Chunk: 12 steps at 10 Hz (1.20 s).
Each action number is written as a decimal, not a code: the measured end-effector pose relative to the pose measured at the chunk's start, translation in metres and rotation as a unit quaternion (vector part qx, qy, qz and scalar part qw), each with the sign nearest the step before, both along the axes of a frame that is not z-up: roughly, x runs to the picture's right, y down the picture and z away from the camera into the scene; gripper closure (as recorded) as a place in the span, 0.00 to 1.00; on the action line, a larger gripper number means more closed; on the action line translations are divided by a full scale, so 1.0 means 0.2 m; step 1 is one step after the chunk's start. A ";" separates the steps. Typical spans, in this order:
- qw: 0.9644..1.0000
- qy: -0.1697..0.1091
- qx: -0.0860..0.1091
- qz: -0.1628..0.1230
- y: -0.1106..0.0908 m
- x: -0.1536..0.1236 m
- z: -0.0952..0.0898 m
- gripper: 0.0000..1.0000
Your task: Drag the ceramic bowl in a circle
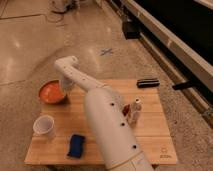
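Note:
The ceramic bowl [51, 92], glossy orange with a darker rim, sits at the far left edge of the wooden table [150, 107]. My white arm reaches from the lower middle up and left, and the gripper [65, 88] is at the bowl's right rim, pointing down at it. The gripper's end is hidden behind the wrist.
A small white cup [44, 126] stands at the front left. A blue sponge [76, 145] lies in front. A red and white bottle [133, 111] stands right of my arm. A black object [148, 83] lies at the back right corner.

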<state>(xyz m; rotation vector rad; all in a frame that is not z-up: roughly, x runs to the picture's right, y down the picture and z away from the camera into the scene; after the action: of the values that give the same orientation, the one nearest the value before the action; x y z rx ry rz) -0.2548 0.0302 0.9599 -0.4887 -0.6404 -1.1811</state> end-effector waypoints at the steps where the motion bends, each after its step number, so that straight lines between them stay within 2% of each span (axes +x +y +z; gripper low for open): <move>1: 1.000 0.015 0.002 0.001 -0.02 0.06 0.00 1.00; 3: 0.999 0.051 0.010 0.006 -0.08 0.23 0.00 1.00; 5: 0.995 0.102 0.021 0.011 -0.15 0.50 -0.03 1.00; 6: 0.992 0.120 0.023 0.011 -0.15 0.61 -0.05 1.00; 7: 0.991 0.135 0.020 0.007 -0.12 0.71 -0.09 1.00; 9: 0.989 0.147 0.002 -0.005 0.03 0.82 -0.21 1.00; 12: 0.989 0.144 -0.022 -0.023 0.25 0.86 -0.39 1.00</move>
<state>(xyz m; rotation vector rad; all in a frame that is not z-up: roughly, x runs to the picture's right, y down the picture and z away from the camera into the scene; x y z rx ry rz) -0.0821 0.0800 0.8827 -0.6991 -0.4085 -1.1155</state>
